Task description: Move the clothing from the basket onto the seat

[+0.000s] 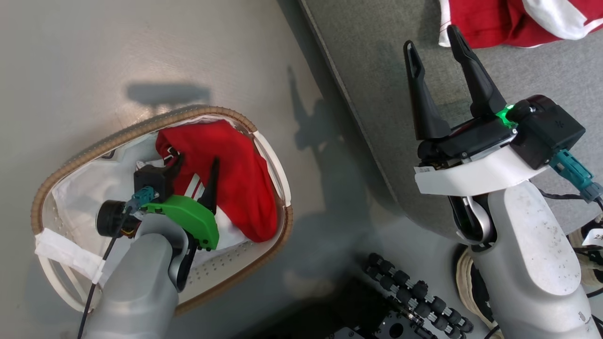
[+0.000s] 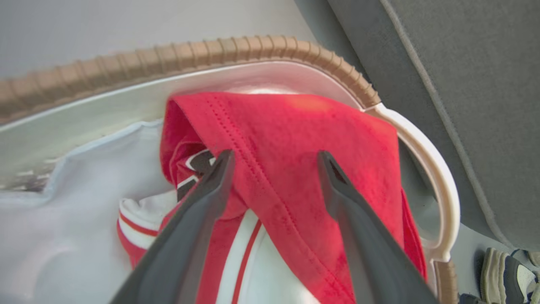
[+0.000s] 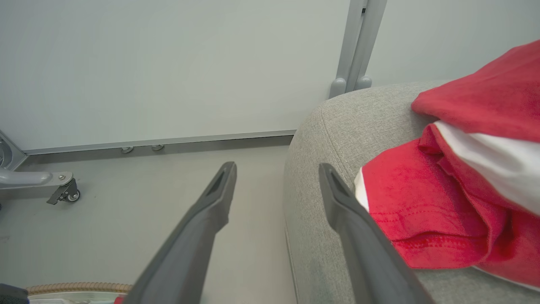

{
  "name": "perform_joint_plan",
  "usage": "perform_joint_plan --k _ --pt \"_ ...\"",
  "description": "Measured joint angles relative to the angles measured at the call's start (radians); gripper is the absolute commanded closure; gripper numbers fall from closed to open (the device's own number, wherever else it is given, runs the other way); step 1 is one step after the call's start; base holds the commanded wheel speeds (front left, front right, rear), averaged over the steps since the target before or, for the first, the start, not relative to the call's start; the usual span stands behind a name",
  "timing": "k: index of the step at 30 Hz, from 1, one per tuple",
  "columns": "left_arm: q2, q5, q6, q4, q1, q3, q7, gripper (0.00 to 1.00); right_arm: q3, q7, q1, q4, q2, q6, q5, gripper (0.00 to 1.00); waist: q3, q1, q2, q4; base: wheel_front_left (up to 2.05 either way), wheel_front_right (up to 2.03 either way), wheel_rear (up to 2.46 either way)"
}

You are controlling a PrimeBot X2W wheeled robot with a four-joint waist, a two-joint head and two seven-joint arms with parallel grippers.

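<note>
Left end effector [image 1: 198, 160] is down inside the basket [image 1: 212, 110], and its two dark fingers are spread wide. It is not holding anything yet. In the left wrist view, the left end effector [image 2: 275, 155] has one finger on each side of a red fold.

That fold is part of the clothing [image 1: 240, 179], a red bunch with white stripes. It lies at the side of the basket nearest the seat [image 1: 377, 70]. Under it is the white liner [image 1: 80, 188]. The basket sits on the grey floor [image 1: 94, 56], just beside the seat.

Another red and white piece [image 1: 494, 23] already lies on the seat. Right end effector [image 1: 431, 37] hangs over the seat near that piece. Its fingers are apart too, and it is empty.

I think the next job is to pinch the fold and lift it.

Things could go wrong. If the fingers close on only a thin bit of cloth, the soft bunch could slip out and fall onto the floor. If they dig too deep, they could grab the liner as well. Then the light basket might lift or tip over.
</note>
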Motion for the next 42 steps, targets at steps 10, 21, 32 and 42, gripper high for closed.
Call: perform_joint_plan --k 10,21,32,42 --pt "0.020 -0.223 0.000 0.083 -0.051 -0.202 0.000 0.00 -0.008 0.000 0.000 -0.002 0.000 0.000 -0.021 0.00 0.027 0.0000 0.0000 0.024 0.00 0.00 0.00" --pt "0.087 -0.533 0.000 -0.021 -0.088 -0.497 0.000 0.00 0.001 0.000 -0.001 0.002 0.000 0.000 -0.022 0.00 0.023 0.0000 0.0000 0.026 0.00 0.00 0.00" --pt "0.113 -0.681 0.000 -0.008 -0.145 -0.724 0.002 0.00 -0.006 0.000 0.001 0.006 0.000 0.000 -0.026 0.00 0.012 0.0000 0.0000 0.028 0.00 0.00 0.00" --pt "0.094 -0.692 0.000 0.063 -0.183 -0.791 0.000 0.56 -0.018 0.000 0.008 0.007 0.000 0.000 -0.027 0.00 0.006 0.0000 0.0000 0.030 0.00 0.00 0.00"
